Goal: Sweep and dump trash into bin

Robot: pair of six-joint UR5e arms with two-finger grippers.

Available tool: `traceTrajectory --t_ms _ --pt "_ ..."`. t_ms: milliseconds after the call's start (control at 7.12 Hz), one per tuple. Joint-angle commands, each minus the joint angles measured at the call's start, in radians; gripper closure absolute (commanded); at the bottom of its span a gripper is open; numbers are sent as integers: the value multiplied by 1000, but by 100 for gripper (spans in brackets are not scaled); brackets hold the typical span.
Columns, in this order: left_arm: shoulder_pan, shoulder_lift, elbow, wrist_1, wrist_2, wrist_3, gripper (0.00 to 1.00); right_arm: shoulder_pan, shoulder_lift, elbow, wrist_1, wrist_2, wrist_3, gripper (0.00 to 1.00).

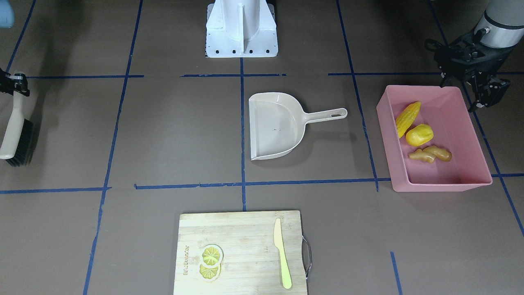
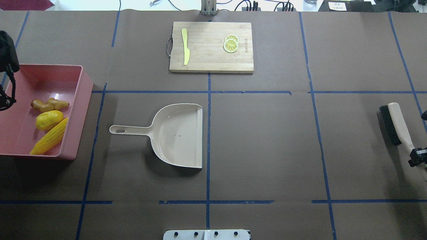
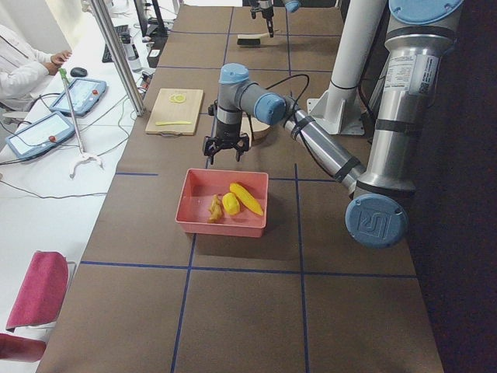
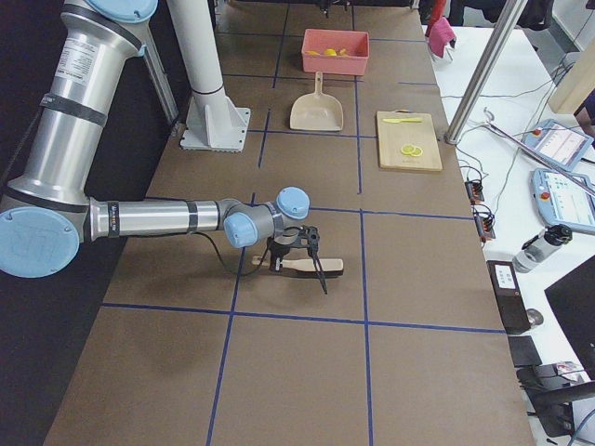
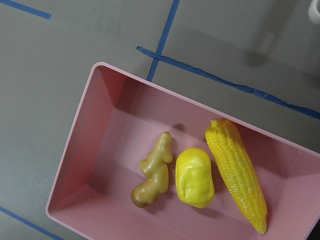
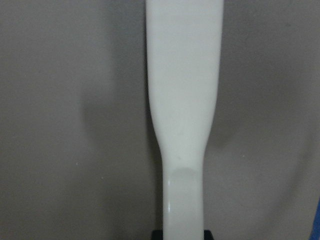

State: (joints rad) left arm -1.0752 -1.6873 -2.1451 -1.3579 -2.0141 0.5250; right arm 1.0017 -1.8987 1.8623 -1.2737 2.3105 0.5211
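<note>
**While the brush sits clamped, all the trash is in the bin**

Since the front-facing view shows the most, I'll go by that. The pink bin (image 1: 438, 186) is at the right of the frame, and all three bits of trash are inside it. The corn cob (image 1: 408, 118) lies uppermost, the yellow lump (image 1: 419, 135) just below it, and the ginger root (image 1: 430, 154) lowest, all bunched toward the bin's left wall.

The left gripper (image 3: 225, 154) hangs over the bin's upper right corner with its fingers spread and nothing between them. At the far left edge of the frame, the right gripper (image 1: 16, 82) is closed on the handle of the brush (image 1: 16, 135), bristles facing right.

The beige dustpan (image 1: 276, 127) sits flat mid-frame with its handle pointing at the bin, well apart from it. At bottom centre, a cutting board (image 1: 241, 229) holds a knife (image 1: 282, 254) and lemon slices (image 1: 211, 262).
</note>
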Motion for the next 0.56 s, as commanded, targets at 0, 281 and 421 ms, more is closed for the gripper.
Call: traceTrajectory --t_ms 0,281,421 --pt "0 1 1 0 2 4 2 -11 1 -5 -3 4 -1 63" --pt "-3 1 1 -4 8 16 1 -11 0 -5 -1 24 6 1" --pt "-26 1 1 -1 8 17 1 -3 -14 17 5 73 5 0"
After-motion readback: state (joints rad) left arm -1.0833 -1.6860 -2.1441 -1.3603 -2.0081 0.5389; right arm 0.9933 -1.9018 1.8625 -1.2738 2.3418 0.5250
